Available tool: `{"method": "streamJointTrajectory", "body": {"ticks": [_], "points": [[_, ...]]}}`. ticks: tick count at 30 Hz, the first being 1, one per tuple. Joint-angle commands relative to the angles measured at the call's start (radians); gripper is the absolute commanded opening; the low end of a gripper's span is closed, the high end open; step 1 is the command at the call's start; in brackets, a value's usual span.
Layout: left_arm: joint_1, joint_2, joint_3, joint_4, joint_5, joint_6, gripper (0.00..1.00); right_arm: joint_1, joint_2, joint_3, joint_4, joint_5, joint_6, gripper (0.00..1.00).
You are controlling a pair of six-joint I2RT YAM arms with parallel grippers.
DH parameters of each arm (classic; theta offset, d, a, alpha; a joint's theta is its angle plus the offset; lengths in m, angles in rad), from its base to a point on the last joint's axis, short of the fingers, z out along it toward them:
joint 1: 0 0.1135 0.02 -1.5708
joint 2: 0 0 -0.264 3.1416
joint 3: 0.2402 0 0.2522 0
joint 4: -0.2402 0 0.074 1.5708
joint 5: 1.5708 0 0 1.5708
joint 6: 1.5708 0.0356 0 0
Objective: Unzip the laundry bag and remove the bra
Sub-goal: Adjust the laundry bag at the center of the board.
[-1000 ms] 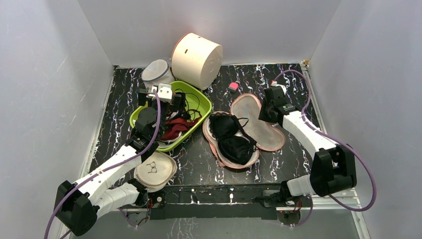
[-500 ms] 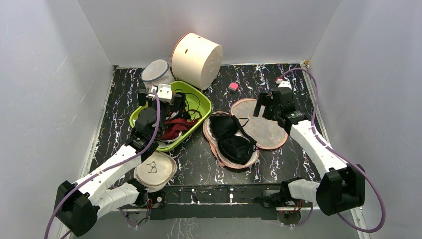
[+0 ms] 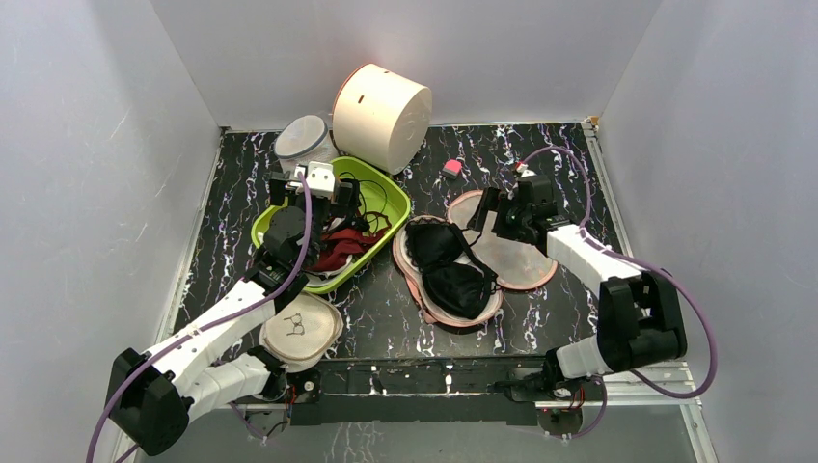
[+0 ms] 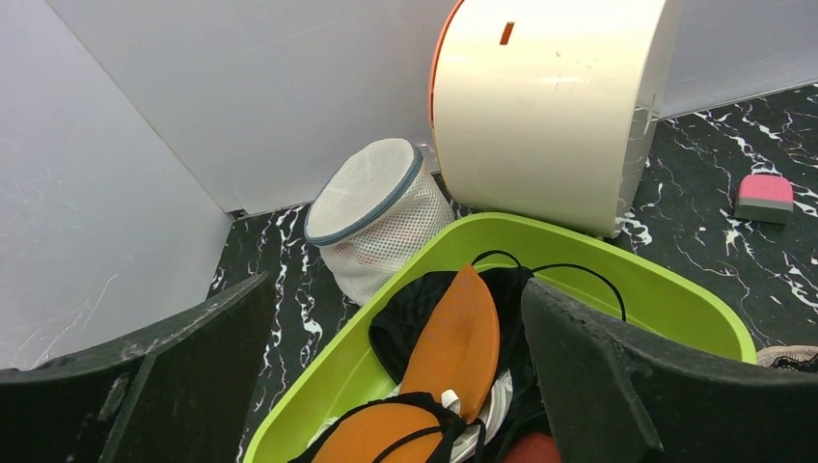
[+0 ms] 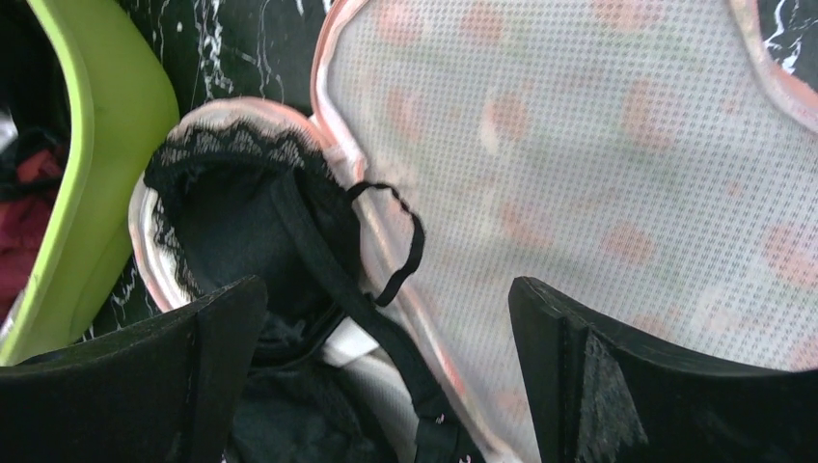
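Observation:
The laundry bag lies unzipped and spread flat in two halves at mid-table. Its mesh-lined flap fills much of the right wrist view. The black bra rests in the bag's left half, its lace-edged cup and a thin strap showing. My right gripper hovers open over the seam between the flap and the bra, nothing between its fingers. My left gripper stands open above the green basket, holding nothing.
The green basket holds an orange-lined bra and maroon cloth. Behind it stand a white mesh cylinder and a cream drum. A pink block lies near the back. A round cream pouch sits front left.
My right gripper has opened wide and swung left across the bag's flap toward the bra. The left arm has not moved.

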State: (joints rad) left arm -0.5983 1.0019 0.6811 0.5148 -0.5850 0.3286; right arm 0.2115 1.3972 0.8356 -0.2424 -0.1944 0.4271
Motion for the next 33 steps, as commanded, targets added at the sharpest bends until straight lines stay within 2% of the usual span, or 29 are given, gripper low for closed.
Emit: {"method": "streamJointTrajectory", "body": {"ticks": [1,9,15,23,29,33], "points": [[0.004,-0.008,0.047,0.015,0.01,-0.008,0.98,-0.069,0.061,-0.008,0.153,-0.061,0.044,0.98],[0.005,-0.009,0.047,0.016,0.011,-0.006,0.98,-0.2,0.147,-0.064,0.245,-0.131,0.075,0.98],[0.004,-0.01,0.05,0.013,0.02,-0.014,0.98,-0.296,0.116,-0.127,0.236,-0.03,0.099,0.97],[0.004,-0.002,0.06,-0.007,0.037,-0.039,0.98,-0.36,-0.013,-0.241,0.246,0.031,0.118,0.96],[0.005,0.018,0.061,-0.021,0.056,-0.071,0.98,-0.357,-0.182,-0.259,0.228,-0.073,0.062,0.97],[0.004,0.043,0.065,-0.041,0.086,-0.107,0.98,-0.299,-0.285,-0.231,0.143,-0.085,0.025,0.98]]}}
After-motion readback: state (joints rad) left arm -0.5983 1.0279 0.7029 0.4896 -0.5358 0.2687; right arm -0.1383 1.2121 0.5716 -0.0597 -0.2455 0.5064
